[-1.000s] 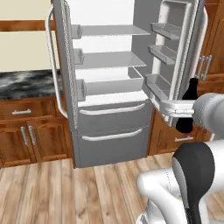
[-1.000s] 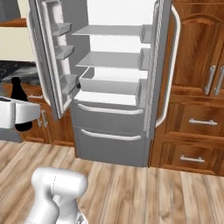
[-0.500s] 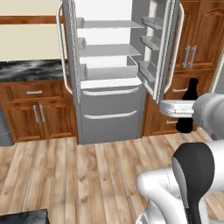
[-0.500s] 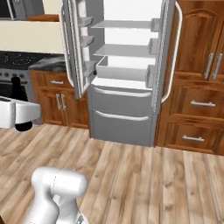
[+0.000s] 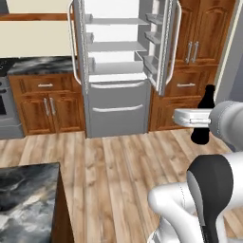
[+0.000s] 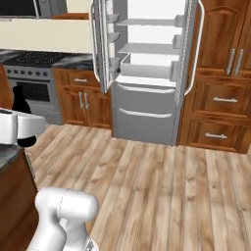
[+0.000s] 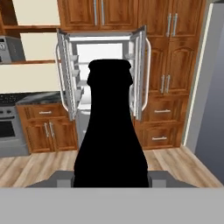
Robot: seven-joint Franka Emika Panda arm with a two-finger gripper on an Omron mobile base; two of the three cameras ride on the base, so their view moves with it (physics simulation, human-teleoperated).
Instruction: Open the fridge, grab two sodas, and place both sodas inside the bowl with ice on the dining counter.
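My gripper (image 5: 203,119) is shut on a black soda (image 5: 207,98), held upright at the right of the left base view. The same soda (image 6: 20,100) stands up from the gripper (image 6: 22,126) at the left edge of the right base view. In the hand view the soda (image 7: 109,131) rises between the fingers and covers the middle of the fridge (image 7: 70,78). The grey fridge (image 5: 116,109) stands well ahead with both upper doors open and its white shelves showing. A corner of the marbled dining counter (image 5: 26,199) lies at the lower left. The bowl is out of view.
Brown wooden cabinets (image 5: 194,42) flank the fridge (image 6: 147,117). A stove (image 6: 34,88) stands to its left beside a marbled countertop. A tall grey panel (image 7: 210,96) runs along the right. Wooden floor (image 5: 118,156) stretches between me and the fridge.
The whole picture has shifted: the base has backed away from the fridge, which now looks smaller and farther. The dining counter's corner has come into view. The soda stays in the gripper.
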